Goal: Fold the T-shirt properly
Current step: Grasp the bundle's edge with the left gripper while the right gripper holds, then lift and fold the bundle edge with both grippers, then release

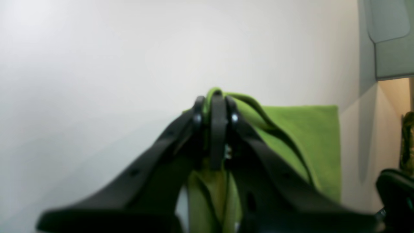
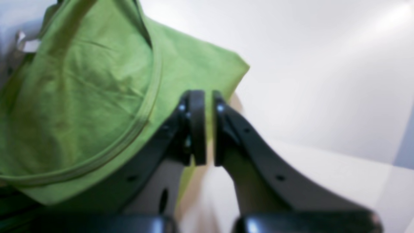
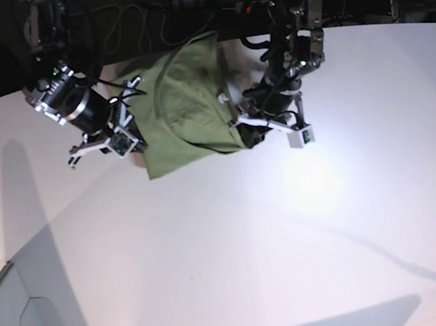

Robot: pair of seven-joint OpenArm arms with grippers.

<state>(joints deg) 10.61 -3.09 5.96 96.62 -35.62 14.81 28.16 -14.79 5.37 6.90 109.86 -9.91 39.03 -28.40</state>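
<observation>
Both my jaws are closed: right gripper holds nothing, left gripper [image 1: 216, 97] pinches the T-shirt [image 3: 189, 119], on a white table [image 3: 290, 233].

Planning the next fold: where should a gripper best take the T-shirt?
Probably the free front corner of the T-shirt: it lies flat on the white table with bare surface beyond it, so come in low from the table side.

T-shirt [image 2: 81, 97] cut off at left edge, blurred; white tag [image 2: 27, 45] indistinct
</observation>
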